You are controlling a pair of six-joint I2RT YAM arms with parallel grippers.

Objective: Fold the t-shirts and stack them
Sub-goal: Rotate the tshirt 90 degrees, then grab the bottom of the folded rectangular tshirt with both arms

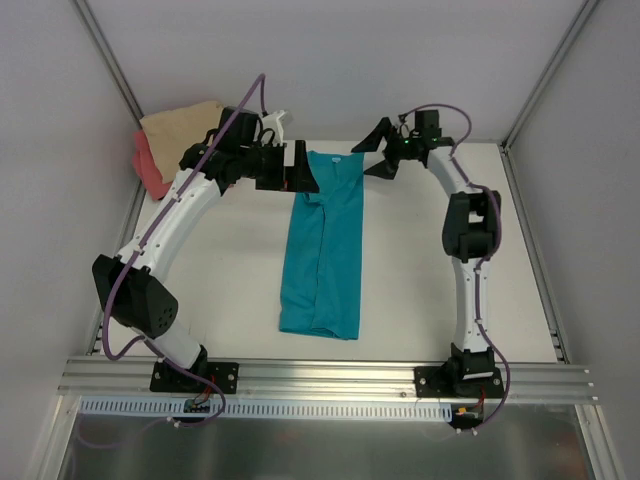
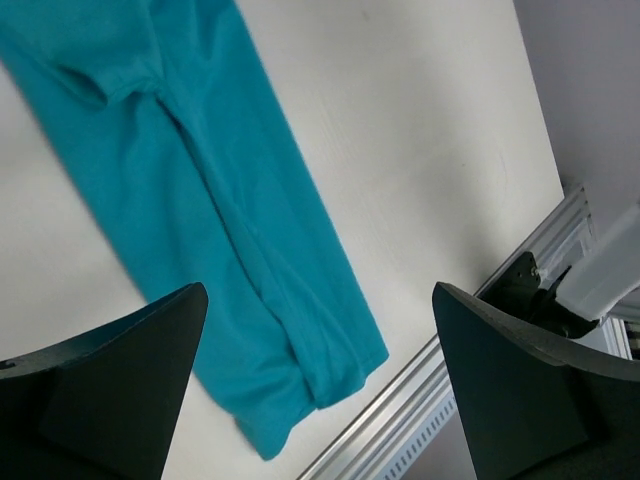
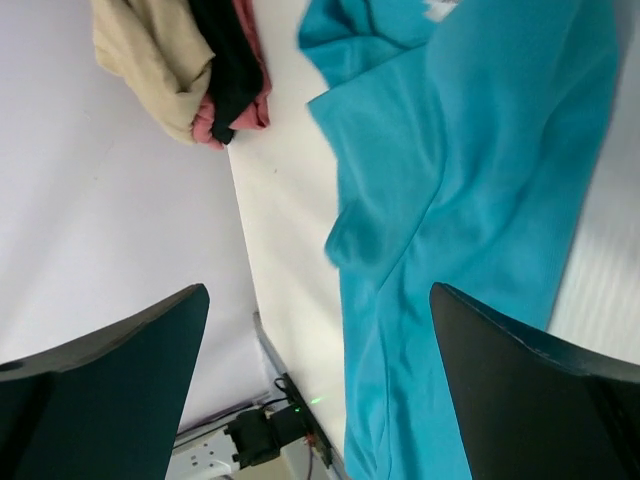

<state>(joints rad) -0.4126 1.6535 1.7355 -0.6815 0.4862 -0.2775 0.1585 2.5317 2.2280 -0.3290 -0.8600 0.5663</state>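
2 open, empty | left gripper [image 1: 303, 170] and right gripper [image 1: 381, 150] flank the collar end of the teal t-shirt [image 1: 322, 245], a narrow strip running 12 to 6, which I judge ready for a crosswise fold | tan t-shirt [image 1: 180, 125] and coral t-shirt [image 1: 150, 168] wait heaped at 11 | only the right wrist shows the neck label [image 3: 440, 8]; only the left wrist shows the 6 o'clock end close up

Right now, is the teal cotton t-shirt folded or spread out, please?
Partly folded: the teal cotton t-shirt lies as a narrow lengthwise strip.
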